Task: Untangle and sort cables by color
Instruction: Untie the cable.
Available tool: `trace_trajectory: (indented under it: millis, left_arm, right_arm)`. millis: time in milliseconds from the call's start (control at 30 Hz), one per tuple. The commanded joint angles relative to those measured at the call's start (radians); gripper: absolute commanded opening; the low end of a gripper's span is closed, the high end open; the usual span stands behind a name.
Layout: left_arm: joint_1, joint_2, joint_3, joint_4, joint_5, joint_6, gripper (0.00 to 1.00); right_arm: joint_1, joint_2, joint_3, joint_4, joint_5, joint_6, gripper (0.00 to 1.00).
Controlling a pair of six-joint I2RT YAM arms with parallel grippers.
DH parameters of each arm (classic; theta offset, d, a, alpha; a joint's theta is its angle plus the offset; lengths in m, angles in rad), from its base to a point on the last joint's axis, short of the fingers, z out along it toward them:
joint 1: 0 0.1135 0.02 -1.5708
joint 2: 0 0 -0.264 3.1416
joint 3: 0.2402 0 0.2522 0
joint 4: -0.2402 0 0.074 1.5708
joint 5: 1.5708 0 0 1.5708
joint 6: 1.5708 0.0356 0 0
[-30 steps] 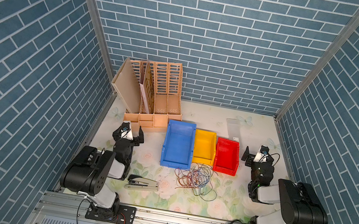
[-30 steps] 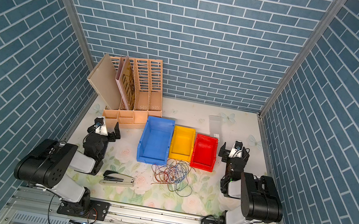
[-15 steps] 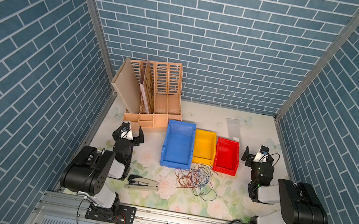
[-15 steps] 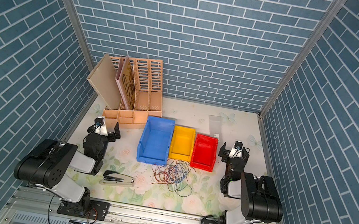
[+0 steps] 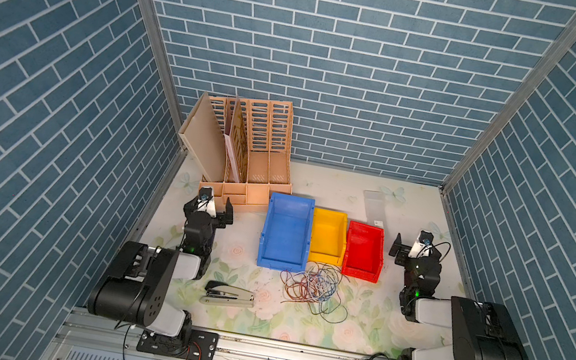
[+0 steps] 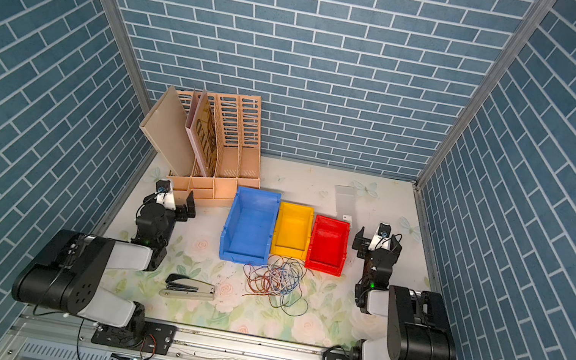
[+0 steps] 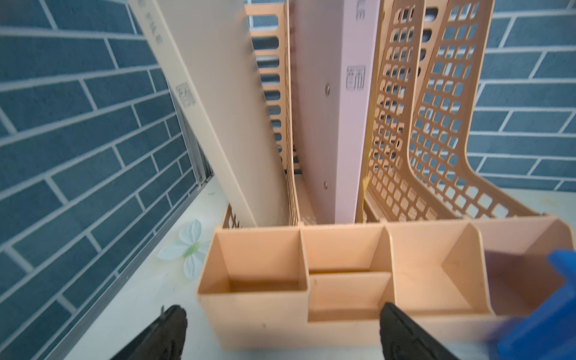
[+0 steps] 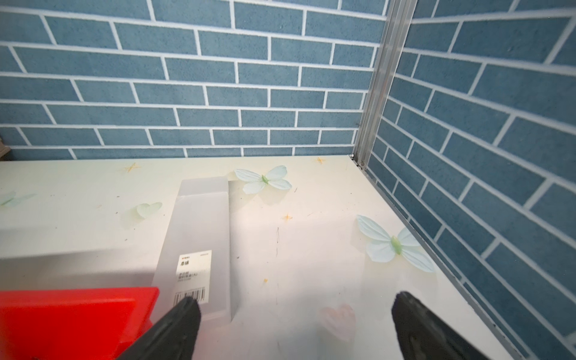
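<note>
bins (image 5: 330,213): row, frame centre
cables (image 5: 313,287): just below bins (contact unclear)
stapler (image 5: 228,295): lower left of cables
rack (image 5: 272,146): upper left of bins

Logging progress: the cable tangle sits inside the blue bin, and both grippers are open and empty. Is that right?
No. The cables lie on the table in front of the yellow bin, not inside the blue bin, as both top views show. The left gripper and right gripper are open and empty.

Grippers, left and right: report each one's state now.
Left gripper: open, holding nothing.
Right gripper: open, holding nothing.
</note>
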State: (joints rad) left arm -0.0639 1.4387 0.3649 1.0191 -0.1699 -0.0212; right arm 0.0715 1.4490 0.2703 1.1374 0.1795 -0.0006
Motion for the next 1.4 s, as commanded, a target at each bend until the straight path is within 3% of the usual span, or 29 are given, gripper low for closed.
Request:
trace_trajectory:
  millis: [0, 133, 333, 467, 800, 900, 1133, 1367]
  left_arm:
    - [0.006, -0.076, 0.069, -0.227, 0.000, -0.034, 1.00]
    - [0.006, -0.170, 0.131, -0.394, -0.048, -0.120, 1.00]
    - [-0.002, -0.246, 0.333, -0.834, -0.099, -0.273, 1.00]
    - [-0.017, -0.330, 0.400, -0.991, 0.020, -0.385, 0.99]
    - [-0.176, -0.502, 0.450, -1.209, 0.212, -0.517, 1.00]
    - [-0.261, -0.531, 0.453, -1.239, 0.237, -0.533, 0.99]
    - [-0.501, -0.540, 0.453, -1.238, 0.226, -0.565, 0.99]
    - [-0.752, -0.513, 0.384, -1.179, 0.130, -0.592, 1.00]
  right_arm:
    - [-0.004, -0.081, 0.045, -0.139, 0.053, 0.006, 1.00]
    - [-0.004, -0.170, 0.131, -0.350, 0.085, 0.101, 1.00]
    - [-0.004, -0.228, 0.384, -0.834, -0.024, 0.221, 1.00]
    - [-0.004, -0.249, 0.516, -1.030, -0.181, 0.313, 0.98]
    - [0.004, -0.228, 0.742, -1.362, -0.566, 0.479, 0.91]
    - [0.047, -0.235, 0.773, -1.449, -0.638, 0.497, 0.88]
    - [0.266, -0.225, 0.823, -1.653, -0.649, 0.474, 0.85]
    - [0.408, -0.318, 0.701, -1.733, -0.626, 0.514, 0.77]
